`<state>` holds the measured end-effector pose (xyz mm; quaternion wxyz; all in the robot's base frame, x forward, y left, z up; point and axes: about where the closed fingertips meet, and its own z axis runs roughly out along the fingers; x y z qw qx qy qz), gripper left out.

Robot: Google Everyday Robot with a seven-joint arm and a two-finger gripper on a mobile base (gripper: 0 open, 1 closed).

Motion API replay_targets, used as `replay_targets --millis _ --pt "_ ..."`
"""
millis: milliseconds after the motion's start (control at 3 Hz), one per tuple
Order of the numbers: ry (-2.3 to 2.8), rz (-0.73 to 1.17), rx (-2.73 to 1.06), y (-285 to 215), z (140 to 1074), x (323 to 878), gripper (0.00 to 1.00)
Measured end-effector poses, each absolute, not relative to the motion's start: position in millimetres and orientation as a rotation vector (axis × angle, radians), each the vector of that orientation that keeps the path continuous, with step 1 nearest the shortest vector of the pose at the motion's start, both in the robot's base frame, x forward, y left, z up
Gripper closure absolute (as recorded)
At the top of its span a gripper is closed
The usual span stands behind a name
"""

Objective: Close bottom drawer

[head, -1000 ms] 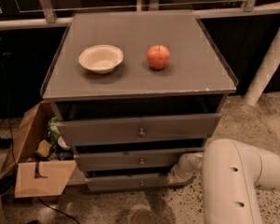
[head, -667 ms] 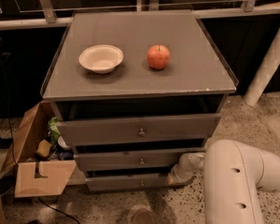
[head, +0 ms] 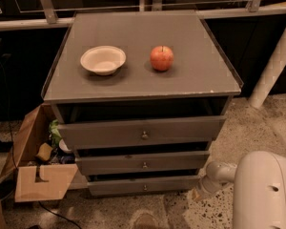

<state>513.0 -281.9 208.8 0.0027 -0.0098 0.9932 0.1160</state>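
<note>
Sitting just beside the right end of the bottom drawer (head: 133, 186), the tool (head: 200, 191) (grip state: cannot tell); drawer stands slightly out; bowl (head: 103, 59) and apple (head: 161, 57) on tabletop (head: 133, 82).

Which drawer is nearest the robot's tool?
The bottom drawer, the lowest of the three; the tool sits just beside its right-hand end, well below the other two.

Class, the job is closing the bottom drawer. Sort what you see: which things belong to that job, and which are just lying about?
Belongs to the job:
bottom drawer, standing a little out
gripper, low by that drawer's right end

Just lying about:
bowl and apple on the cabinet top
top drawer
middle drawer
cardboard box at the left
</note>
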Motion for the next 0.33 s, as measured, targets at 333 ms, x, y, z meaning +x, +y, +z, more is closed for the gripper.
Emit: replay_targets --millis 333 --pt "3.118 0.363 -0.027 -283.8 208.9 511.1 0.81"
